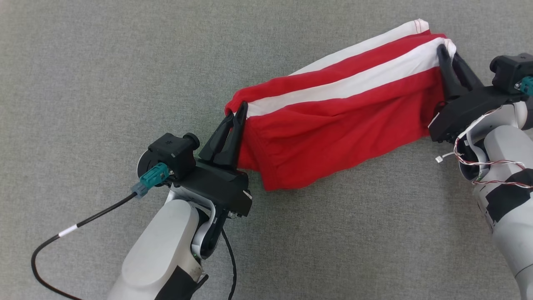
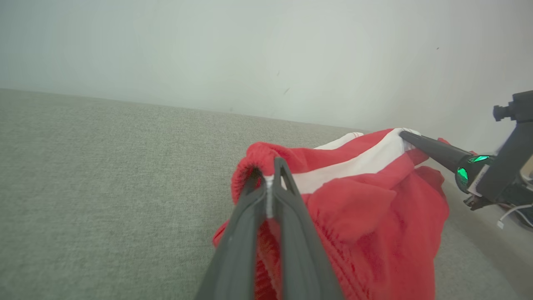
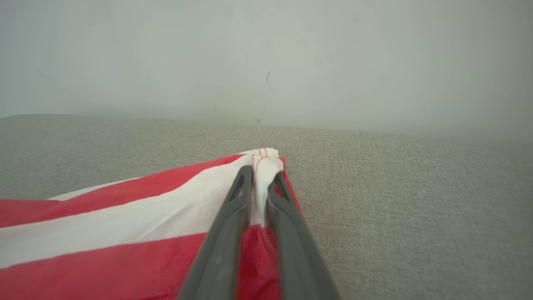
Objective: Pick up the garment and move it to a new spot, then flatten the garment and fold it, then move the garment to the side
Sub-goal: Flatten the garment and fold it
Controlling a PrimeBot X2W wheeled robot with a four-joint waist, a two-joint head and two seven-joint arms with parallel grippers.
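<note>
Surface: grey woven cloth covers the whole work area, and a pale wall rises behind it in the wrist views.
Position: the red garment, white-striped, stretches from the centre of the head view toward 2 o'clock.
Handling: it looks light, soft and limp. It sags between holds and would slump if let go, so hems and corners seem the best places to grip.
Left end: the left gripper is at 8 o'clock, its fingers pinched nearly together on bunched red hem.
Right end: the right gripper is at 2 o'clock, its fingers closed on the white stripe's corner.
Contact: the hanging belly may brush the surface; I cannot tell.
Edges: no table edge shows in the head view.
Open room: the surface is bare from 9 to 12 o'clock. A black cable loops at 7 o'clock.
</note>
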